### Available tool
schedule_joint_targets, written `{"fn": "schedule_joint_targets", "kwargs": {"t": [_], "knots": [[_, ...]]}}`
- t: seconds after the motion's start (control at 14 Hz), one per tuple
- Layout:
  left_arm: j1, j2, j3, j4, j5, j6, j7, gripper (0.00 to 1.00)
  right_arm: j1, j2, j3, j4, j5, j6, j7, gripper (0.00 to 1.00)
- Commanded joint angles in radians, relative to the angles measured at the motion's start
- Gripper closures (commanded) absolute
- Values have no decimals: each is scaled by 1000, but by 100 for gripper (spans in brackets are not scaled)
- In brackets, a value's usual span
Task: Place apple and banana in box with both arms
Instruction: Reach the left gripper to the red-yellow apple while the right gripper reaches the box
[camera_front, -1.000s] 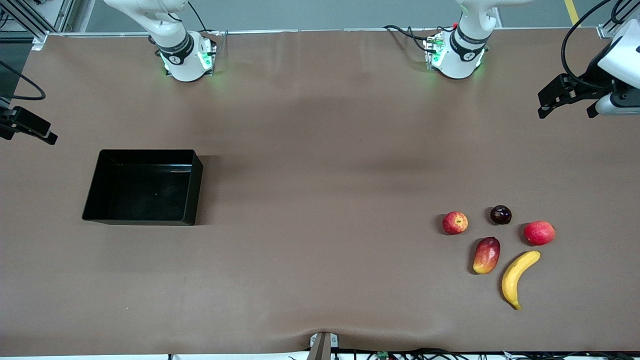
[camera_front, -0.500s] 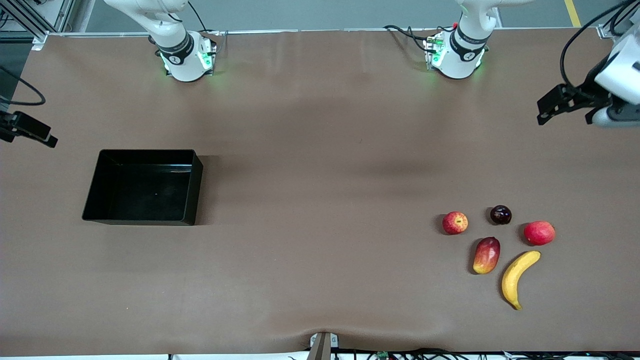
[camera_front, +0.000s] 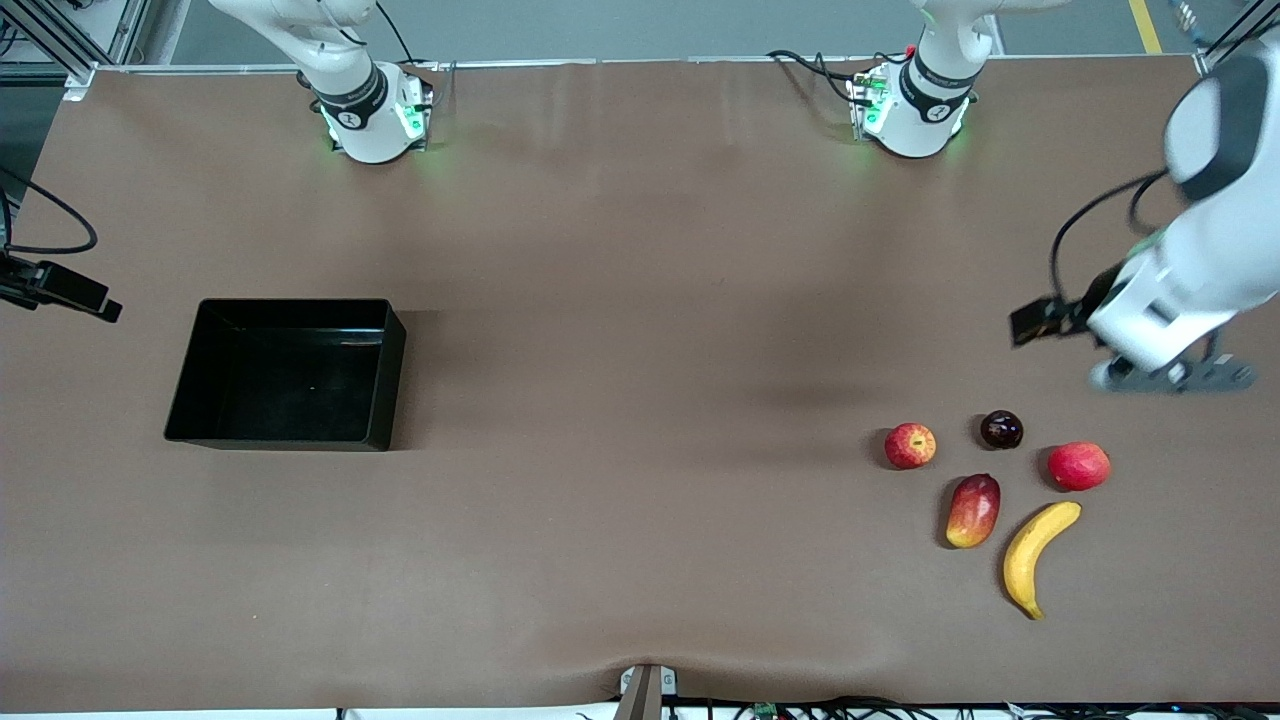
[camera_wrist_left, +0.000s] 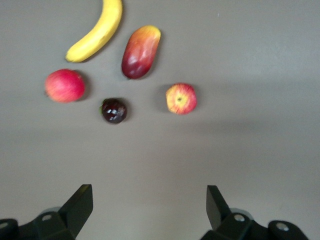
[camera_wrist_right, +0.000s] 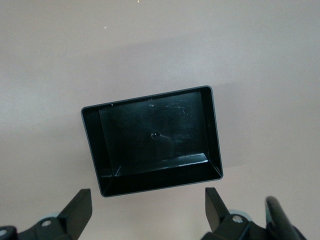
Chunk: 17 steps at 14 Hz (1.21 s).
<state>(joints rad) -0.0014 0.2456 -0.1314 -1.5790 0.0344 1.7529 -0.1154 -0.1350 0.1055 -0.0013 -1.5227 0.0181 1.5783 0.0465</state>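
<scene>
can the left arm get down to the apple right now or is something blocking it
Probably yes. The left gripper is open above the table, and the apple lies uncovered, apart from the dark plum and mango beside it.

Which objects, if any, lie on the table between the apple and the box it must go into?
Nothing visible does. The apple sits at the edge of the fruit cluster that faces the box; only bare table lies between them. The plum, mango and banana all lie toward the left arm's end.
</scene>
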Motion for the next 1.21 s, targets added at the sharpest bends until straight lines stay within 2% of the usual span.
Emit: {"fn": "schedule_joint_targets", "kwargs": {"t": [0.0,0.07,0.21,0.36,0.64,0.93,1.14], "knots": [[-16,116,-4,4,33,126,-23,0,-28,123,11,21,-15,3,-5,0],[-16,148,-5,-18,35,193,-23,0,-29,191,9,28,-36,3,-23,0],[-16,196,-11,-67,35,328,-23,0,-60,214,11,33,-90,63,-43,0],[-19,225,-11,-114,35,422,-23,0,-108,241,12,24,-80,88,-51,0],[-19,267,-11,-186,33,513,-23,0,-179,313,12,-16,-80,101,-53,0],[-17,308,-11,-206,33,536,-23,0,-230,358,12,-60,-90,261,-149,0],[-19,336,-11,-202,32,563,-23,0,-273,384,15,-152,-78,353,-182,0]]}}
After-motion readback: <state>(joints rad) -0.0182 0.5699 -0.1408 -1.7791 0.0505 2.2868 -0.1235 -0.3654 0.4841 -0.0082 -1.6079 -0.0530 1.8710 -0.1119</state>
